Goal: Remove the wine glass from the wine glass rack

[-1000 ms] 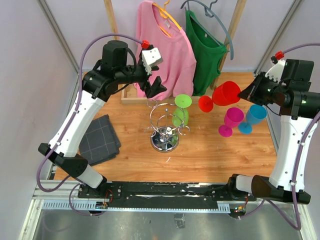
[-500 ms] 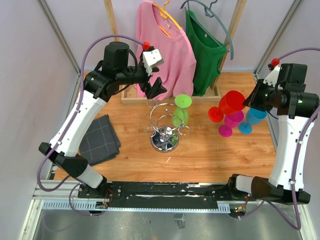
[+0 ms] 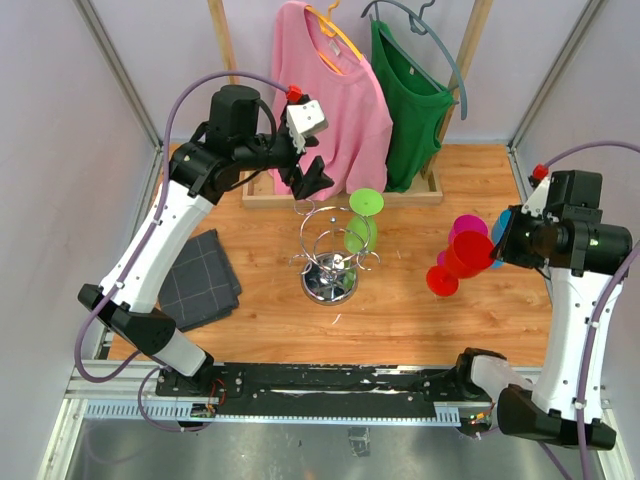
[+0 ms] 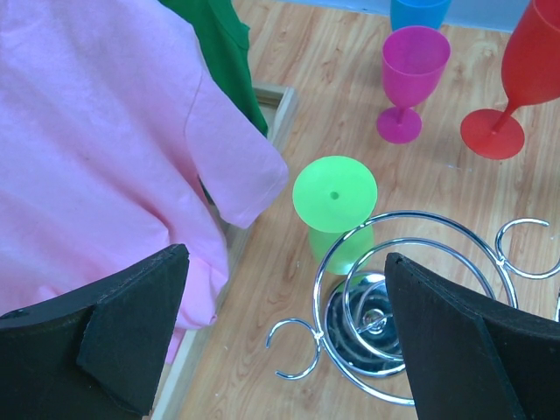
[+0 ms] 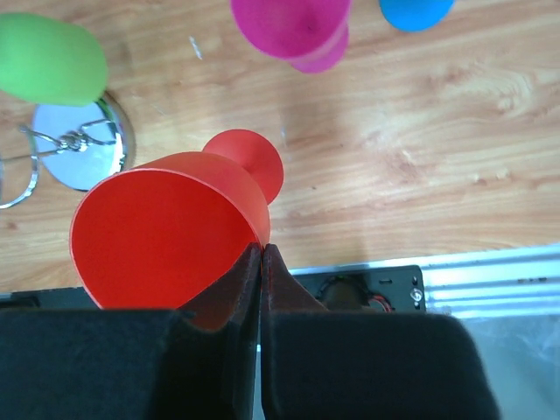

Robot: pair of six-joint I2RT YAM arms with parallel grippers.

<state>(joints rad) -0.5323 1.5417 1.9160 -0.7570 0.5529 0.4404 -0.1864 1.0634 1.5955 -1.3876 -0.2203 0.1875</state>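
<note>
— What crowds the rack (image 3: 330, 262)?
— A green glass (image 3: 360, 232) hangs upside down on it. The left tool (image 3: 308, 178) hovers above with fingers spread wide, near a pink shirt (image 3: 335, 95) and a green shirt (image 3: 410, 100).
— The red glass (image 3: 468, 255)?
— Off the rack to its right, tilted, its bowl wall pinched in the right tool (image 5: 262, 262), just beside a magenta glass (image 4: 411, 61) and a blue glass (image 4: 418, 10). Wooden worktop (image 3: 400, 310), grey cloth (image 3: 197, 278) left, pale walls (image 3: 60, 150).

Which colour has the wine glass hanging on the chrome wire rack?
Light green plastic wine glass, clearest in the left wrist view.
</note>
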